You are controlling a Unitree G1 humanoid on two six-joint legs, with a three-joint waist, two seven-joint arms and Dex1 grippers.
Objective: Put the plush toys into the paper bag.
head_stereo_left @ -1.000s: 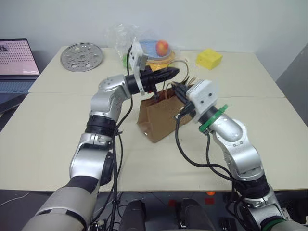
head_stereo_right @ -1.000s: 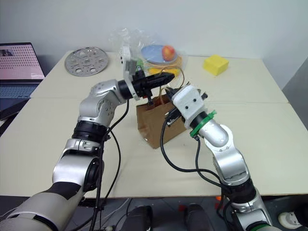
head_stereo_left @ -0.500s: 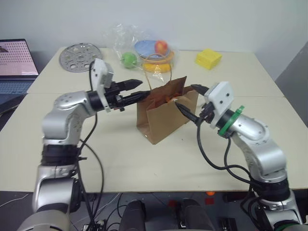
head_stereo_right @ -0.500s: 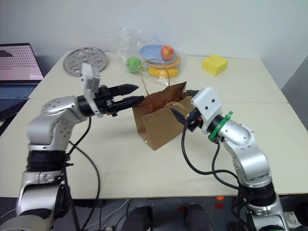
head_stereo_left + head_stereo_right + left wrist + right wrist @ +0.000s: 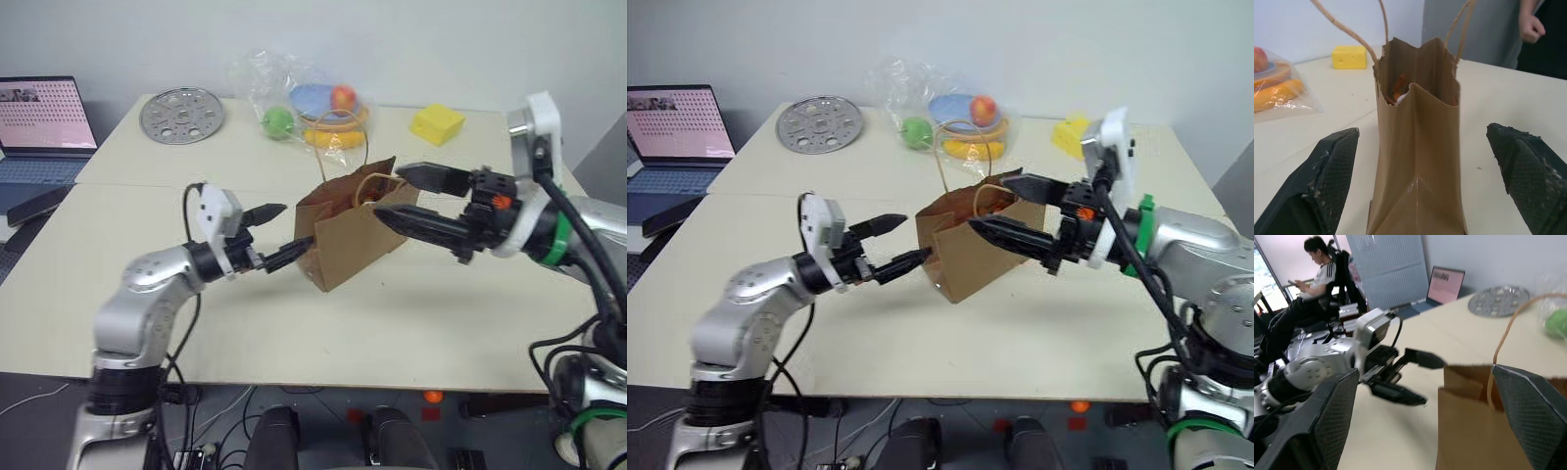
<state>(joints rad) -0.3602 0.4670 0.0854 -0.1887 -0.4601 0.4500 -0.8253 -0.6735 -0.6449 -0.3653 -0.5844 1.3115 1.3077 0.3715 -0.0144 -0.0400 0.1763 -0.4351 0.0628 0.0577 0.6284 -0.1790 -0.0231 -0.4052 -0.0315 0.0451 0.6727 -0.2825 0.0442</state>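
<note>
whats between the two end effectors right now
The paper bag stands between the left end effector and the right end effector, seen in the left eye view.

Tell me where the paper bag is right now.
In the left eye view the paper bag stands upright mid-table between the open left gripper and the open right gripper, in front of the clear plastic bag of fruit.

No readable text, label, brand or number is showing anywhere; the laptop [image 5: 44,117] screen at the table's [image 5: 147,323] far left corner is displaying only illegible marks.
</note>
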